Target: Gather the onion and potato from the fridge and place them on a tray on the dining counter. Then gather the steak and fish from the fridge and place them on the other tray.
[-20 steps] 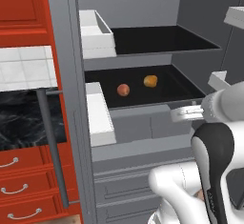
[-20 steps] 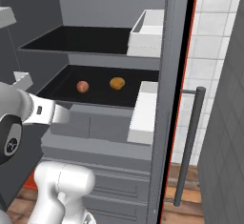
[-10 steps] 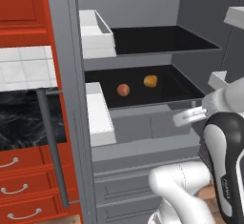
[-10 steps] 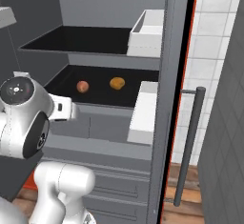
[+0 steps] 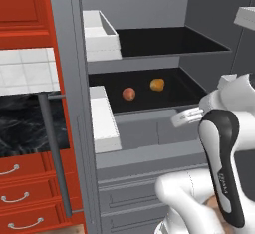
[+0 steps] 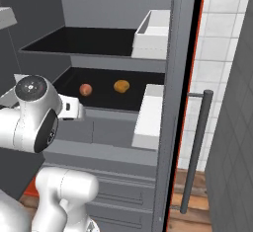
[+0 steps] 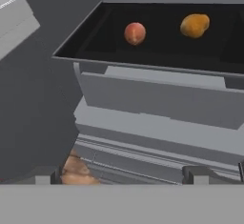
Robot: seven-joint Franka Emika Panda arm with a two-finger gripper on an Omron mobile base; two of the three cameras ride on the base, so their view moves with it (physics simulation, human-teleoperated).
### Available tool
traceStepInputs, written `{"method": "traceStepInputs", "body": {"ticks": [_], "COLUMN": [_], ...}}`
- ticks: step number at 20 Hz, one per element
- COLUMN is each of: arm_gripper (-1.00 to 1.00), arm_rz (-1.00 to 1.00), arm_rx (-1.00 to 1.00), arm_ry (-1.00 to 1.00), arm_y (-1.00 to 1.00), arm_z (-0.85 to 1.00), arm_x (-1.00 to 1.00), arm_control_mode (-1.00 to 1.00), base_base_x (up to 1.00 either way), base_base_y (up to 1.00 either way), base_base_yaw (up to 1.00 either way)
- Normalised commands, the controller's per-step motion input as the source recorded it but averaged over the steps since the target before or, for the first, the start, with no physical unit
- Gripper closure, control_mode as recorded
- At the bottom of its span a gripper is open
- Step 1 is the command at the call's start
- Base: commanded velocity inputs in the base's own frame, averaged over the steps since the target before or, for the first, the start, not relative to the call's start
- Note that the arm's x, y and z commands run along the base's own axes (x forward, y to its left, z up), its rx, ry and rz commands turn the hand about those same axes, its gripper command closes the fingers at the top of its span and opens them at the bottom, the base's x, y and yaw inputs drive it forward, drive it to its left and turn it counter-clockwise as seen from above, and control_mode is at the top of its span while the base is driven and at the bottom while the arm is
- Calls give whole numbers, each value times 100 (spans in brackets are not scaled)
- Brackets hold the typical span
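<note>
Fridge [image 5: 149,143] stands open in front of you, both doors swung out; black shelves inside, white door bins [image 5: 101,36] on the L door and another [image 6: 153,28] on the R door.

Onion [image 5: 129,94], reddish-orange ball, sits on the lower black shelf [image 5: 189,91], toward its left-centre. Potato [image 5: 157,84], yellow-orange lump, is on the same shelf, to the right of the onion and a bit farther back. The two are near each other, not touching. Same pair from the R base cam: onion [image 6: 86,89], potato [image 6: 121,86]. Hand cam: onion [image 7: 135,33] left, potato [image 7: 195,25] right, both well inside the shelf's front lip.

Gripper [image 7: 128,175] is out in front of the fridge, below the shelf edge, facing the grey drawer fronts [image 7: 162,104]. Fingers [image 7: 194,174] stand wide apart w/ nothing between them; no contact w/ onion or potato.

L of the fridge you have red cabinets [image 5: 22,4], red drawers [image 5: 20,193] w/ curved pulls, and a stretch of black marble-look counter [image 5: 20,128]. Tray not visible.
</note>
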Motion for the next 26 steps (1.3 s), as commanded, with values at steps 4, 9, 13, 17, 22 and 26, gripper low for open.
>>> {"method": "traceStepInputs", "body": {"ticks": [4,9,13,17,22,26], "arm_gripper": [-100,-100,-100,-100,-100,-100], "arm_rz": [-2,-1,0,-3,-9,-7], "arm_rx": [0,0,0,0,0,0], "arm_ry": [0,1,7,4,0,-4], "arm_y": [2,5,10,8,13,16], "arm_z": [-19,-12,0,-4,-18,-21], "arm_x": [23,15,25,32,44,36], "arm_control_mode": [-100,-100,-100,-100,-100,-100], "base_base_x": [0,0,0,0,0,0], "base_base_y": [0,0,0,0,0,0], "base_base_yaw": [0,0,0,0,0,0]}}
